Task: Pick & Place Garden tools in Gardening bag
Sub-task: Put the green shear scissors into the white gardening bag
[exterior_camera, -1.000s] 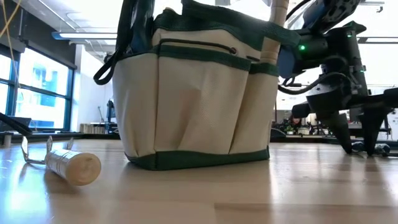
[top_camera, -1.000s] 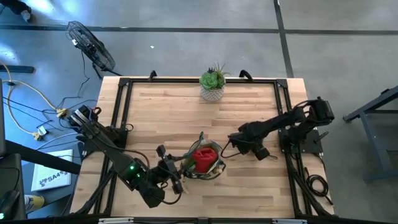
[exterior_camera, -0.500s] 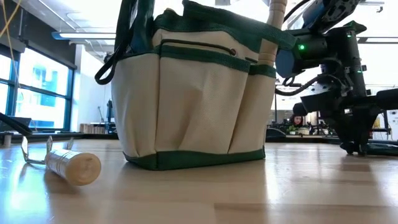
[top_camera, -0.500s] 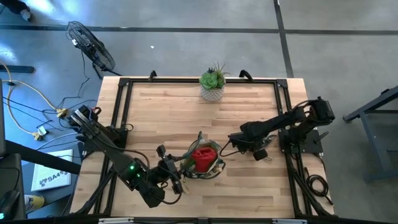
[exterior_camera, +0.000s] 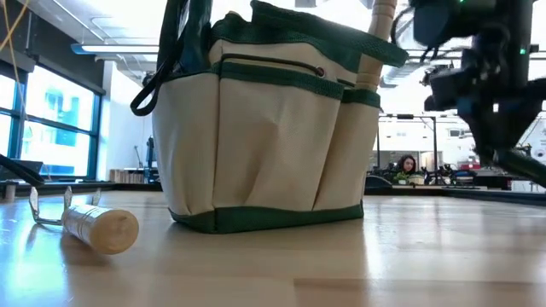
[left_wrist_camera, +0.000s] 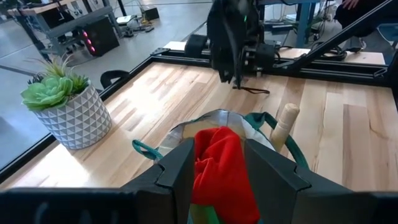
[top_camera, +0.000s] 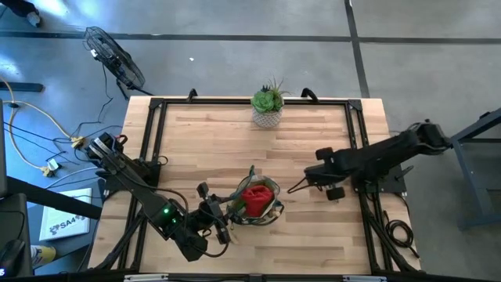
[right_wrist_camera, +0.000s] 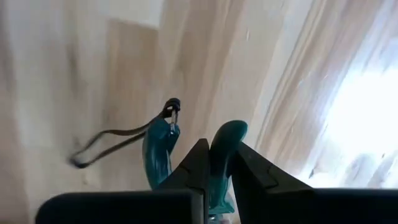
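The right tool (top_camera: 322,178) is clenched on the green-handled pruner (right_wrist_camera: 163,142): the right wrist view shows one teal handle pinched between the fingers, the other handle beside it, a dark wrist loop dangling off its end. It hangs above the table (top_camera: 235,137) near the right edge. The gardening bag (top_camera: 257,202) stands toward the table's middle near the front edge, so the carry, I judge, runs away from the right edge. The pruner's long axis appears to run along the fingers, handles forward. The left tool (top_camera: 221,227), released and gripping nothing, hangs above the table just beside the bag, nearer than the right, with a red item (left_wrist_camera: 219,163) showing in the bag's mouth.
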`<action>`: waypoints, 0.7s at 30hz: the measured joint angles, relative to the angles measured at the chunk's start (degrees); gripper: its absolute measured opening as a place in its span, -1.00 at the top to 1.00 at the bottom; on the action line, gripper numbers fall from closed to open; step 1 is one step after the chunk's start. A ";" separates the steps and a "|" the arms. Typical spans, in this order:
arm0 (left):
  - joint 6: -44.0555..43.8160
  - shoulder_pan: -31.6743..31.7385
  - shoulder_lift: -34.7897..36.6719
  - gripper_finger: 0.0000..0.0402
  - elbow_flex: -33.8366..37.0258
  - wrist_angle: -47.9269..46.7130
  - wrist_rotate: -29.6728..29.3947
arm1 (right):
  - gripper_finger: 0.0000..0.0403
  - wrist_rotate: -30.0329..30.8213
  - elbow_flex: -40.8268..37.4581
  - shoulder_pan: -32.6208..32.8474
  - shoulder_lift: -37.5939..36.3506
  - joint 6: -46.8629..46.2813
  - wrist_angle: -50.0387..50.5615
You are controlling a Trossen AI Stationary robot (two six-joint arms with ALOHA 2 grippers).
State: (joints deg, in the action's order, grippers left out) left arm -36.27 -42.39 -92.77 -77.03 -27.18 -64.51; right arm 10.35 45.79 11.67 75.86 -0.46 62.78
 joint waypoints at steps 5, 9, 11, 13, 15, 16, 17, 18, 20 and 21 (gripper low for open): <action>0.00 0.00 0.00 0.32 0.00 0.00 -0.37 | 0.85 -1.83 1.74 2.75 -7.12 -1.30 -4.56; 0.72 0.00 0.00 0.32 0.00 0.01 -1.95 | 0.85 -8.58 2.28 4.66 -12.67 3.10 -17.21; 1.36 0.00 0.00 0.32 0.00 0.05 -2.66 | 0.85 -12.97 2.30 5.22 -15.36 6.05 -23.32; 1.51 0.01 0.00 0.32 0.00 0.01 -3.52 | 0.85 -17.37 2.34 5.65 -18.02 9.49 -27.10; 1.78 0.02 0.00 0.32 0.00 0.01 -3.98 | 0.85 -22.00 2.64 5.91 -21.21 12.60 -28.49; 2.11 0.02 0.00 0.32 0.00 0.01 -4.00 | 0.85 -23.54 2.97 5.98 -22.98 13.48 -29.09; 2.67 0.02 0.00 0.32 0.00 0.04 -4.02 | 0.85 -24.73 3.32 6.02 -24.79 14.13 -30.41; 3.11 0.02 0.00 0.32 0.00 0.03 -4.02 | 0.85 -26.02 3.44 6.00 -26.54 14.85 -31.98; 3.77 0.02 0.00 0.32 0.00 0.02 -4.45 | 0.85 -28.92 3.44 5.96 -29.36 17.15 -34.27; 4.33 0.02 0.00 0.32 0.00 0.04 -4.97 | 0.85 -29.96 3.43 5.96 -30.30 18.50 -35.74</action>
State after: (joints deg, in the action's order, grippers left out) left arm -31.94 -42.37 -92.77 -77.03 -27.14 -69.49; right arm -19.61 49.22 17.63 45.56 18.04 27.04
